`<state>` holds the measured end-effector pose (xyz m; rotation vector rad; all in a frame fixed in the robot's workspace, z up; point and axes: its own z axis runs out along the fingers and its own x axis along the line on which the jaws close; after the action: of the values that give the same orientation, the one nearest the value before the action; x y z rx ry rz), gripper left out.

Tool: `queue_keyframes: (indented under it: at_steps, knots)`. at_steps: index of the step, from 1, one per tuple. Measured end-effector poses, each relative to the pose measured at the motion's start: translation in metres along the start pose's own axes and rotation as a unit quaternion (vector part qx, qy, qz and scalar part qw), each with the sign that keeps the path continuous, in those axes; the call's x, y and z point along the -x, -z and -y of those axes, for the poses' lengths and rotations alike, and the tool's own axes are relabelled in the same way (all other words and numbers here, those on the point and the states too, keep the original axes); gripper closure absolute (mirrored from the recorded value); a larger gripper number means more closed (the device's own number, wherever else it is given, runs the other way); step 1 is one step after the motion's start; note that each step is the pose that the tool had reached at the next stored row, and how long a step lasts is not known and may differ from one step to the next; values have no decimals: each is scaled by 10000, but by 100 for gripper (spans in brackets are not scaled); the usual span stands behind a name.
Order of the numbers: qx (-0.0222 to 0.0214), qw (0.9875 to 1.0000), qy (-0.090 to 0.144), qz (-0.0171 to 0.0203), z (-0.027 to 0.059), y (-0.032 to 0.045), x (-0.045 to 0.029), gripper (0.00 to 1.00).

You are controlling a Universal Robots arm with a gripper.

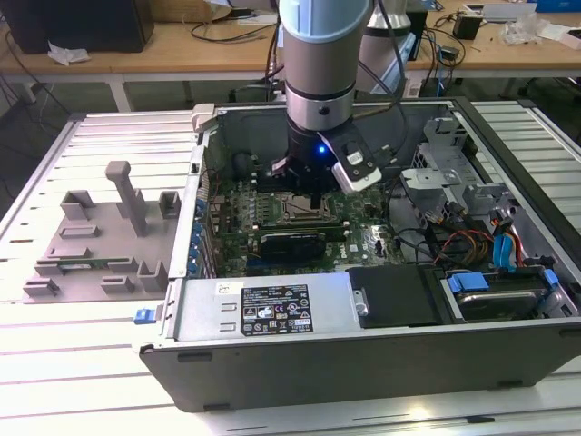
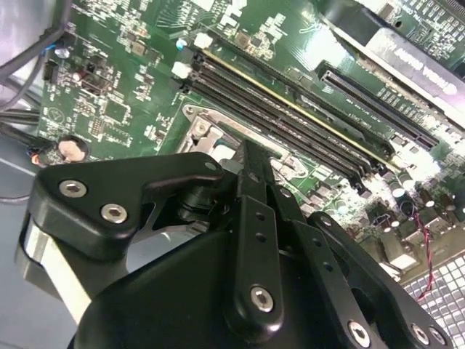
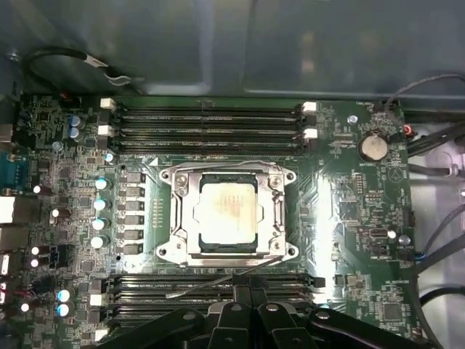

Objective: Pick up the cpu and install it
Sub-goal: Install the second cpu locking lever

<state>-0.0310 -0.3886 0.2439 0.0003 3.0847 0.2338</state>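
The black gripper (image 2: 247,163), fingers pressed together and empty, hangs directly above the small square silver-topped cpu (image 3: 227,212) lying flat inside the metal-framed motherboard socket (image 3: 168,218).

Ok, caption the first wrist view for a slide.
CPU seated in the motherboard socket, gripper poised just above the board.
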Motion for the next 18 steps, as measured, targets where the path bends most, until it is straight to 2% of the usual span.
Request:
queue_keyframes:
  at_steps: [6, 16, 18]
  knots:
    - [0, 10000, -7, 1, 6, -34, -201, 89]
    - [14, 10000, -24, 4, 17, -71, -298, 89]
    - [34, 10000, -31, 4, 27, -83, -311, 89]
